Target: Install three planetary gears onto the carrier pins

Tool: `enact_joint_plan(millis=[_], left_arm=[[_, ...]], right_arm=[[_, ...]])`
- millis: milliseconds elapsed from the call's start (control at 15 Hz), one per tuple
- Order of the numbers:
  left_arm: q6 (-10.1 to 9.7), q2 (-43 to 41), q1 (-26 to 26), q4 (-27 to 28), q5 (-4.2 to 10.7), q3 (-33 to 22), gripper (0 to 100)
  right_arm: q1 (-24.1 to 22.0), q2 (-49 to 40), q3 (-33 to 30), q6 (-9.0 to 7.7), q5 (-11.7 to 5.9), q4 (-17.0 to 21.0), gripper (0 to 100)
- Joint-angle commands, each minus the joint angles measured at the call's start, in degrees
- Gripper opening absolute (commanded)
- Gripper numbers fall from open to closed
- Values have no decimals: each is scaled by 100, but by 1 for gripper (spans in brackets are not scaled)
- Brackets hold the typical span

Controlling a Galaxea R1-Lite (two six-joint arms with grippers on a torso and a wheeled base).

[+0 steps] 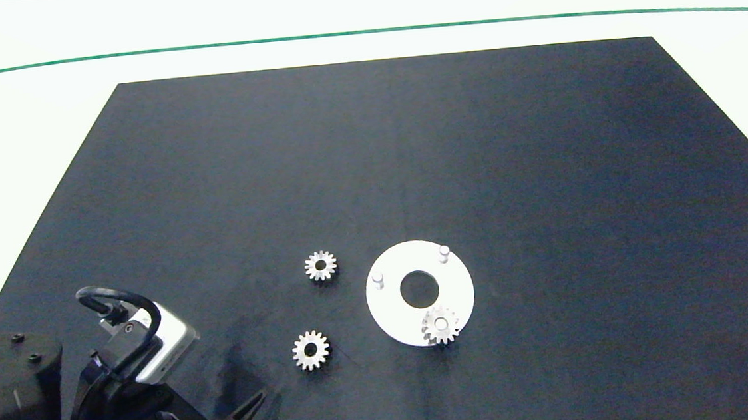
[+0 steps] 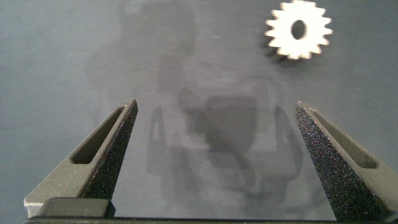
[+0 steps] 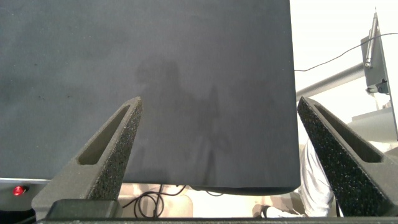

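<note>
The flat white disc (image 1: pixel 392 309) lies on the black mat, front of centre. Two bare carrier pins (image 1: pixel 444 252) (image 1: pixel 377 280) stand near its rim. One planetary gear (image 1: pixel 440 325) sits on the disc's near rim, where it is fitted on the third pin. Two more gears lie flat on the mat left of the disc, one farther back (image 1: pixel 320 265) and one nearer (image 1: pixel 310 350). My left gripper (image 1: pixel 256 406) hovers open and empty at the front left, short of the nearer gear (image 2: pixel 298 30). The left gripper (image 2: pixel 214 109) holds nothing. My right gripper (image 3: pixel 217 102) is open, empty and out of the head view.
The black mat (image 1: pixel 543 156) covers most of the white table. A green line (image 1: pixel 360 33) runs along the back. In the right wrist view the mat's edge (image 3: pixel 211 186) shows, with cables (image 3: pixel 149 202) and a metal stand (image 3: pixel 373 56) beyond it.
</note>
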Motion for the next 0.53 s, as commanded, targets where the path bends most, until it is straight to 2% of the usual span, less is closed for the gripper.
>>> enact_joint_plan(millis=[67, 200, 333, 533], left_arm=[[-115, 235, -791, -49, 433, -40, 100], [-185, 314, -1054, -49, 653, -137, 100], [-185, 481, -1081, -93, 679, -268, 100], [-185, 894, -1089, -497, 688, -286, 100]], right_arm=[[1, 44, 5, -12, -15, 22, 100], [1, 35, -4, -12, -15, 22, 100], [-8, 17, -4, -12, -15, 31, 100], [-8, -9, -4, -20, -15, 40, 100]])
